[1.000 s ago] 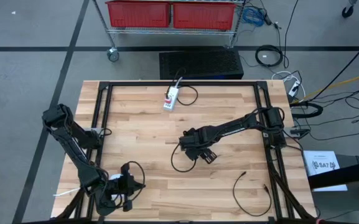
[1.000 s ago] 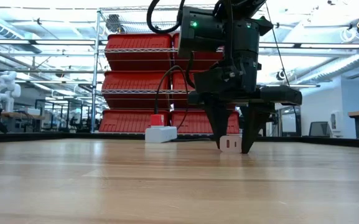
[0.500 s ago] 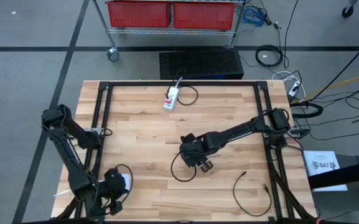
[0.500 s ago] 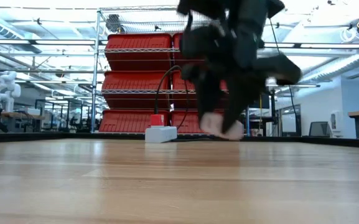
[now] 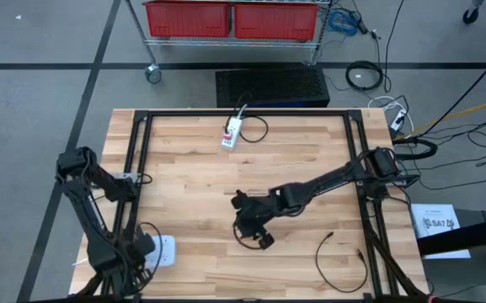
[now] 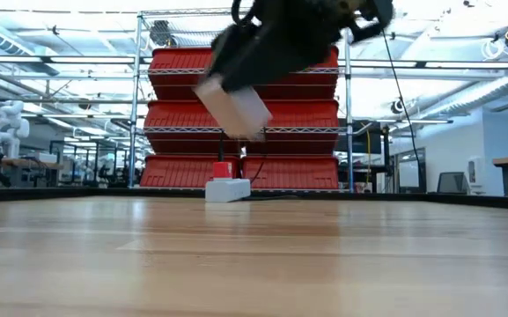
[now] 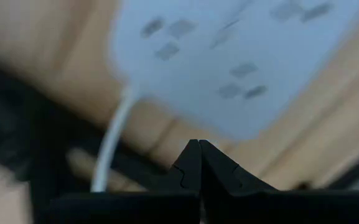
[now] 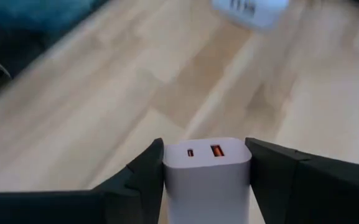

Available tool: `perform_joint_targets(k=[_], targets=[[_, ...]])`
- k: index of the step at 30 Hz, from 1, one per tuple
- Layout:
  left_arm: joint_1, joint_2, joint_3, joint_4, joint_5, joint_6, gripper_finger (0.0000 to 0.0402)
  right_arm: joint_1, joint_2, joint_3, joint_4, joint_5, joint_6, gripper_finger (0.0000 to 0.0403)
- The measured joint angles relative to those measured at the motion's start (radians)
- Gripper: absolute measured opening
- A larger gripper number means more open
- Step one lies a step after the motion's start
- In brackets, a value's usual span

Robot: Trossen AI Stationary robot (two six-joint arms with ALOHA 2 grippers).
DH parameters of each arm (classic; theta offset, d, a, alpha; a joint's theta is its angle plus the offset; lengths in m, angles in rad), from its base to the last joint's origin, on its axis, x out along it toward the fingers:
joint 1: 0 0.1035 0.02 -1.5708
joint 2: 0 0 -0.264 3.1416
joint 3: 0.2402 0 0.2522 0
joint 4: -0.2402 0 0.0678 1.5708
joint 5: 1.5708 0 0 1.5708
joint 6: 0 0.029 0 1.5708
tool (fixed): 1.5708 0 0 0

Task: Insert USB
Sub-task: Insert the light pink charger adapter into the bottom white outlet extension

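Above table, right gripper [image 8: 207, 180] clamps charger [image 8: 208, 171], blurred.

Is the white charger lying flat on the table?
No, the right gripper holds the charger between its fingers, and in the low view it hangs above the table.

One charger [image 8: 206, 169], two power strips [image 5: 232, 133] [image 5: 165, 251] (white)

right gripper [image 8: 207, 163] is clamped on a white charger [image 8: 208, 171], lifted mid-table; left gripper [image 7: 196, 163] closed tight by the near-left corner.
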Motion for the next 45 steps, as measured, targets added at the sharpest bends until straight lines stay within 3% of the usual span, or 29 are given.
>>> perform_joint_targets(k=[3,8,17,25,32,38,42,45], targets=[[-0.027,0.013,0.0,-0.041,0.005,-0.061,0.0,-0.01,0.0,-0.02,0.073,-0.03,0.008,0.0163],[-0.031,0.016,-0.035,-0.026,-0.095,-0.054,0.0,-0.024,0.0,-0.024,0.118,-0.032,0.001,0.0163],[0.039,0.023,-0.166,0.182,-0.221,0.061,0.0,-0.026,0.0,-0.024,0.12,-0.035,0.003,0.0163],[0.164,0.076,-0.179,0.218,-0.366,0.293,0.0,-0.027,0.0,-0.024,0.123,-0.138,0.006,0.0163],[0.288,0.118,-0.176,0.284,-0.438,0.614,0.0,-0.04,0.0,-0.024,0.119,-0.162,-0.013,0.0163],[0.376,0.126,-0.188,0.4,-0.655,0.816,0.0,-0.069,-0.03,-0.025,0.049,-0.166,-0.046,0.0163],[0.425,0.126,-0.207,0.543,-0.653,0.964,0.0,-0.133,-0.071,-0.068,0.07,-0.149,-0.056,0.0163],[0.453,0.129,-0.21,0.571,-0.659,1.006,0.0,-0.202,-0.078,-0.139,0.084,-0.079,-0.05,0.0163]])
